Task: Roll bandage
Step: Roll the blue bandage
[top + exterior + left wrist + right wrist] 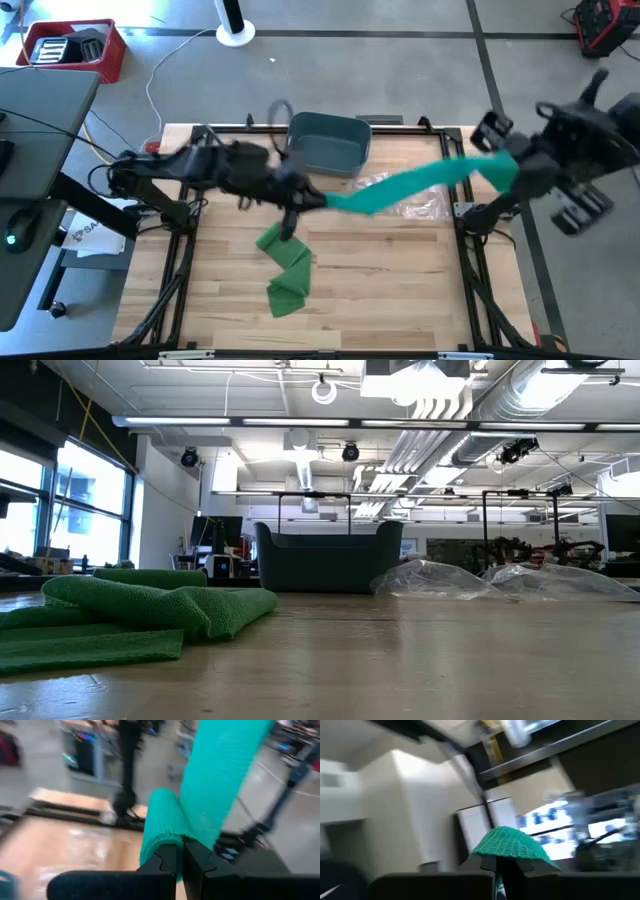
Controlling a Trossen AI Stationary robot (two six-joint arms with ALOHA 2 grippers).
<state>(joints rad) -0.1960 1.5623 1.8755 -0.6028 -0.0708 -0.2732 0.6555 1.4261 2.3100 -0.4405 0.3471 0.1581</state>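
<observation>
Bandage: a teal strip point(420, 183) stretched in the air above the table point(400, 300), spanning from my left gripper near mid-table to my right gripper past the table's right edge.

Left gripper: point(300, 197) over the table's middle. In its wrist view the fingers point(167, 862) are pressed together on a folded end of the strip, which loops over them and runs away taut.

Right gripper: point(510, 170) raised beyond the right edge. Its wrist view shows the fingers closed on a small hump of teal mesh point(512, 845), the strip's other end.

Slack: little; the strip sags only slightly between the two grips.

Progress: as I read it, early. The strip is picked up and pulled out flat, but I see no wound turns at either end, only a fold at my left grip. All the rolling is left to do.

Green cloth: point(285, 270) lying crumpled on the table below my left gripper, untouched.

Bin: a dark tub point(328, 142) at the table's far edge.

Plastic wrap: clear film point(410, 205) on the table under the strip, beside the bin.
</observation>
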